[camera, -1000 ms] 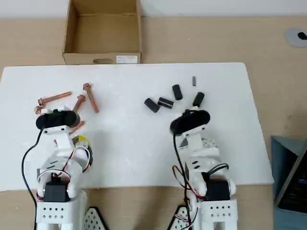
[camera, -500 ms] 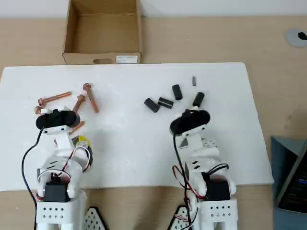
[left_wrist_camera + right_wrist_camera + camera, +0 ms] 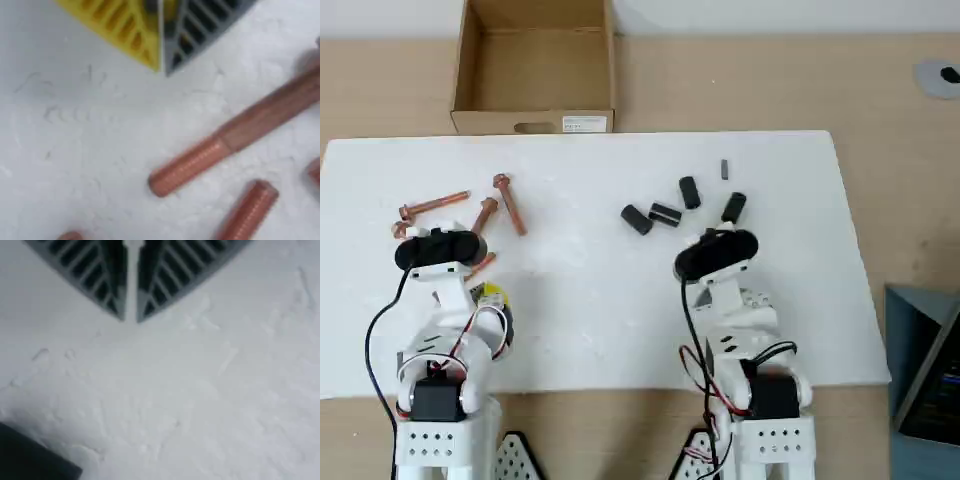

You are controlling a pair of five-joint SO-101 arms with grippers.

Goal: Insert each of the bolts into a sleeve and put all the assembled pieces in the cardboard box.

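High view: bolts (image 3: 510, 205) scattered centre-left on table (image 3: 580, 320), beside left jaws, none between them; both left and right jaws clenched empty; sleeves (image 3: 665, 214) mid-frame near right jaws; cardboard box (image 3: 500, 122) upper left.

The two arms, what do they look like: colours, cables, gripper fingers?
The left arm and right arm are white plastic with perforated bases, black motors and a black oval wrist housing. Red and black cables loop along each. The left gripper has one yellow ribbed finger and one dark grey; the right gripper has two dark grey ones.
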